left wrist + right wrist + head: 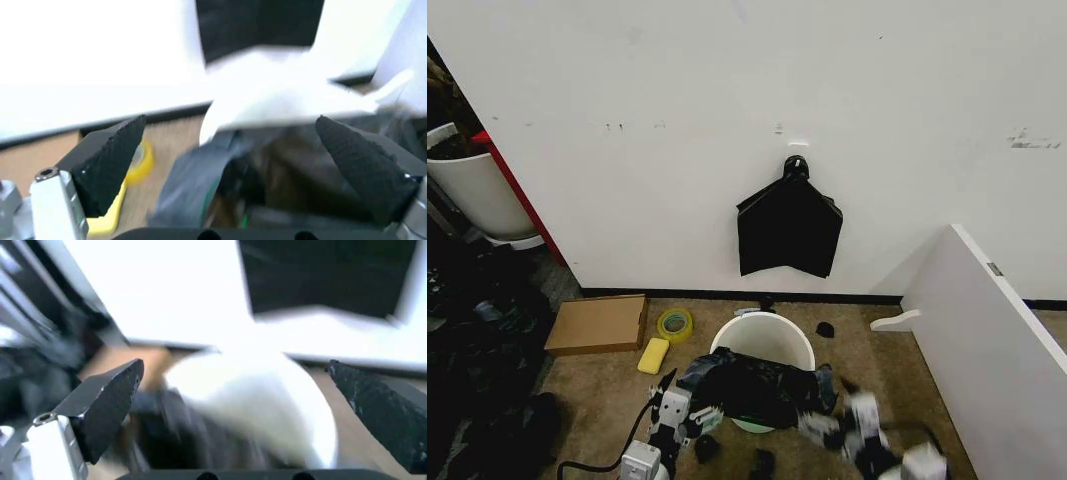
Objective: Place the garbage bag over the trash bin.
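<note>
Hands: left hand, right hand wide open beside garbage bag.

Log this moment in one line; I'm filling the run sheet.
garbage bag: draped over near rim of trash bin | left gripper: open, beside bag | right gripper: open, beside bag

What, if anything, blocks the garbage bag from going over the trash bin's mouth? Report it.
Nothing visible does. The garbage bag already lies draped across the near rim of the trash bin, whose far opening is bare. The left gripper and right gripper, both open, flank the bag. The yellow sponge and tape roll sit off to the left.
</note>
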Controlling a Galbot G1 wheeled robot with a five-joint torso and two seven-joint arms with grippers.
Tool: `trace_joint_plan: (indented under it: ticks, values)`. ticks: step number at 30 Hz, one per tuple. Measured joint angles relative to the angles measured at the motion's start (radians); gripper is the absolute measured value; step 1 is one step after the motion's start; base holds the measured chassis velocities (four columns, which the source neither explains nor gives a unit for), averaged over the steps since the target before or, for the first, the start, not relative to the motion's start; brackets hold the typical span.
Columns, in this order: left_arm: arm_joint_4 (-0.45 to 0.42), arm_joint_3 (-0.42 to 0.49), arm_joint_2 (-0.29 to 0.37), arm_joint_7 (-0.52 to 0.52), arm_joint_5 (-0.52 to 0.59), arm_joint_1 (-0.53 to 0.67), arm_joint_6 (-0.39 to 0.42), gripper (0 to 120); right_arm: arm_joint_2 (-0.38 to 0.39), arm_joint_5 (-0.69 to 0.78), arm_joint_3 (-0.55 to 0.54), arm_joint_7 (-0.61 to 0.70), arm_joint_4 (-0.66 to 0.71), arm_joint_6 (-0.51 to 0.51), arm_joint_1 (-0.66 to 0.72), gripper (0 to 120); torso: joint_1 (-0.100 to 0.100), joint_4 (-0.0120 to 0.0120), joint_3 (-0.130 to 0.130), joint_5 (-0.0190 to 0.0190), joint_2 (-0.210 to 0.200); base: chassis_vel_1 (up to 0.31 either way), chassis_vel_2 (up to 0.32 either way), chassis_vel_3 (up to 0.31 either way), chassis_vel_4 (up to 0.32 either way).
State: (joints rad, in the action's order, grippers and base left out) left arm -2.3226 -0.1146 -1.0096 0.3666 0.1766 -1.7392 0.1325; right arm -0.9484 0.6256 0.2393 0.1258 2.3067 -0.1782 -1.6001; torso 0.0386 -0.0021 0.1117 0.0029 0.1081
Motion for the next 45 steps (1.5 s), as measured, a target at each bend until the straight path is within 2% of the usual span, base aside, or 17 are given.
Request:
trace_joint_plan:
  ticks: [1, 4, 6, 7, 9, 12, 17, 20, 21, 28, 29, 35, 37, 40, 42, 45]
  values:
    - [0.003, -0.004, -0.028, -0.021, -0.03, 0.0, -0.025, 100, -0.012, 0.034, -0.004, -0.07, -0.079, 0.0, 0.087, 100, 0.0, 0.001, 0.0, 0.0002, 0.0, 0.0, 0.0, 0.0, 0.0]
    - [0.005, -0.003, -0.081, -0.035, -0.059, -0.002, -0.05, 100, -0.041, 0.053, -0.027, -0.242, -0.277, -0.01, 0.275, 100, 0.0, 0.0003, 0.0, -0.0003, 0.0, 0.0, 0.0, 0.0, 0.0]
    - [-0.001, -0.002, -0.102, -0.03, -0.054, -0.009, -0.051, 100, -0.061, 0.019, -0.051, -0.39, -0.45, -0.053, 0.432, 100, 0.0, 0.0007, 0.0, 0.0001, 0.0, 0.0, 0.0, 0.0, 0.0]
    - [-0.001, -0.002, -0.102, -0.03, -0.054, -0.009, -0.051, 100, -0.061, 0.019, -0.051, -0.39, -0.45, -0.053, 0.432, 100, 0.0, 0.0007, 0.0, 0.0001, 0.0, 0.0, 0.0, 0.0, 0.0]
    - [0.001, -0.007, -0.099, -0.015, -0.042, -0.017, -0.052, 100, -0.068, -0.02, -0.075, -0.461, -0.573, -0.098, 0.542, 100, 0.0, 0.0006, 0.0, -0.0002, 0.0, 0.0, 0.0, 0.0, 0.0]
    - [0.006, -0.013, -0.093, 0.005, -0.026, -0.021, -0.052, 100, -0.066, -0.049, -0.101, -0.507, -0.659, -0.146, 0.615, 100, 0.0, 0.0001, 0.0, -0.0005, 0.0, 0.0, 0.0, 0.0, 0.0]
    - [0.008, -0.01, -0.105, 0.025, -0.012, -0.012, -0.051, 100, -0.067, -0.152, -0.147, -0.577, -0.776, -0.136, 0.683, 98, 0.0, 0.0001, 0.0, -0.0003, 0.0, 0.0, 0.0, 0.0, 0.0]
    - [0.009, -0.001, -0.115, 0.029, -0.009, -0.006, -0.049, 100, -0.071, -0.186, -0.161, -0.591, -0.802, -0.126, 0.691, 87, 0.0, 0.0002, 0.0, -0.0004, 0.0, 0.0, 0.0, 0.0, 0.0]
    - [0.009, -0.001, -0.115, 0.029, -0.009, -0.006, -0.049, 100, -0.071, -0.186, -0.161, -0.591, -0.802, -0.126, 0.691, 87, 0.0, 0.0002, 0.0, -0.0004, 0.0, 0.0, 0.0, 0.0, 0.0]
    - [0.022, 0.002, -0.118, 0.05, 0.005, -0.001, -0.047, 100, -0.083, -0.244, -0.162, -0.603, -0.829, -0.103, 0.669, 57, 0.0, 0.0001, 0.0, -0.0005, 0.0, 0.0, 0.0, 0.0, 0.0]
    - [0.022, 0.002, -0.118, 0.05, 0.005, -0.001, -0.047, 100, -0.083, -0.244, -0.162, -0.603, -0.829, -0.103, 0.669, 57, 0.0, 0.0001, 0.0, -0.0005, 0.0, 0.0, 0.0, 0.0, 0.0]
    - [0.025, 0.005, -0.117, 0.073, 0.005, -0.018, -0.051, 100, -0.088, -0.246, -0.155, -0.603, -0.825, -0.103, 0.649, 30, 0.0, 0.0001, 0.0, -0.0006, 0.0, 0.0, 0.0, 0.0, 0.0]
    - [0.023, 0.005, -0.116, 0.076, 0.005, -0.022, -0.052, 100, -0.088, -0.245, -0.154, -0.596, -0.82, -0.103, 0.644, 27, 0.0, 0.0001, 0.0, -0.0005, 0.0, 0.0, 0.0, 0.0, 0.0]
    - [0.018, 0.005, -0.115, 0.084, 0.005, -0.026, -0.052, 100, -0.081, -0.213, -0.156, -0.529, -0.788, -0.124, 0.621, 14, 0.0, 0.0003, 0.0, -0.0003, 0.0, 0.0, 0.0, 0.0, 0.0]
    - [0.017, 0.006, -0.115, 0.086, 0.005, -0.026, -0.052, 100, -0.077, -0.196, -0.157, -0.498, -0.773, -0.136, 0.611, 11, 0.0, 0.0003, 0.0, -0.0002, 0.0, 0.0, 0.0, 0.0, 0.0]
    - [0.017, 0.011, -0.115, 0.094, 0.014, -0.021, -0.051, 100, -0.057, -0.116, -0.159, -0.344, -0.702, -0.188, 0.566, 4, 0.0, 0.0007, 0.0, 0.0002, 0.0, 0.0, 0.0, 0.0, 0.0]
